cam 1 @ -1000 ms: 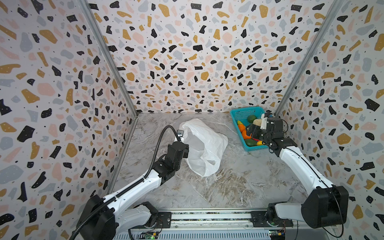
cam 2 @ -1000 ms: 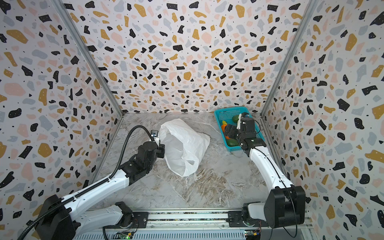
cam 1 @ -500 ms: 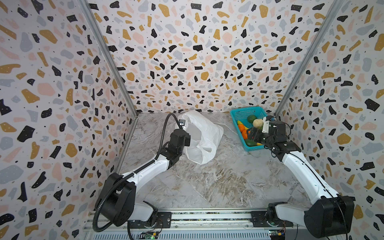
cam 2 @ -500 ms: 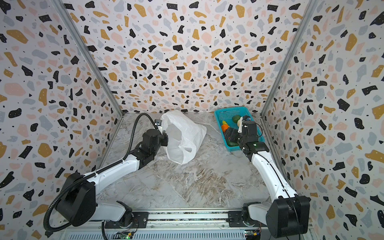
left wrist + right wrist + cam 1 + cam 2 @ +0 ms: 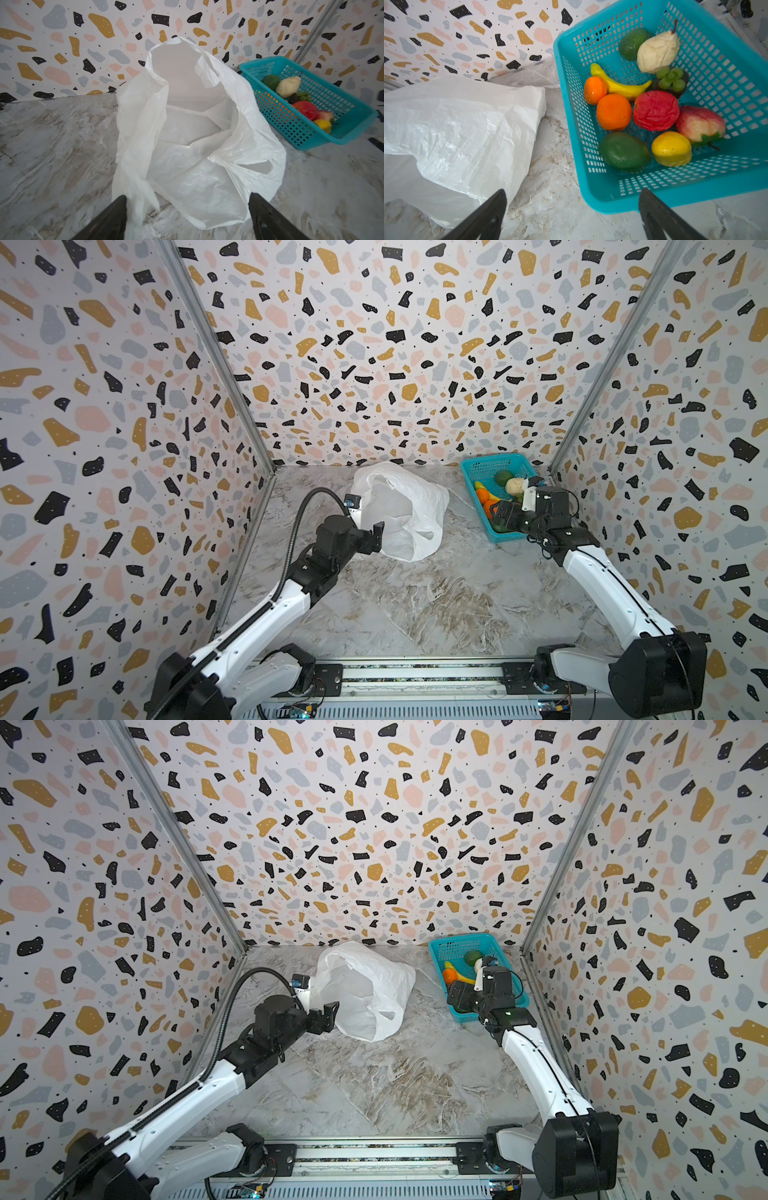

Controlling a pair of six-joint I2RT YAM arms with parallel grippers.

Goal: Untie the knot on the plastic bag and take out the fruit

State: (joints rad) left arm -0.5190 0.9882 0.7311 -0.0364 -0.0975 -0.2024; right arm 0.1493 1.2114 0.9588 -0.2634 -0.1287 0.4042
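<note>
The plastic bag (image 5: 403, 510) (image 5: 365, 990) lies slumped on the table near the back wall, its mouth gaping and its inside empty (image 5: 187, 116); no knot shows. My left gripper (image 5: 372, 537) (image 5: 188, 196) is open at the bag's near-left edge, and a blurred flap of plastic hangs beside one finger (image 5: 116, 209). The fruit lies in the teal basket (image 5: 612, 199): two oranges (image 5: 613, 112), a beige piece (image 5: 656, 52), a red one (image 5: 656, 110), a pink one (image 5: 699, 122), a yellow one (image 5: 671, 148) and a dark green oval (image 5: 624, 152). My right gripper (image 5: 500, 516) (image 5: 573, 190) is open and empty above the basket's near corner.
The basket (image 5: 486, 466) stands in the back right corner against the walls. It also holds a banana (image 5: 620, 87), a lighter green ball (image 5: 631, 43) and a dark fruit with a green top (image 5: 671, 82). Patterned walls close in three sides of the marble table (image 5: 415, 605).
My left gripper has opened and let go of the bag, which has moved toward the back wall and settled on the table. My right gripper has stayed over the basket.
</note>
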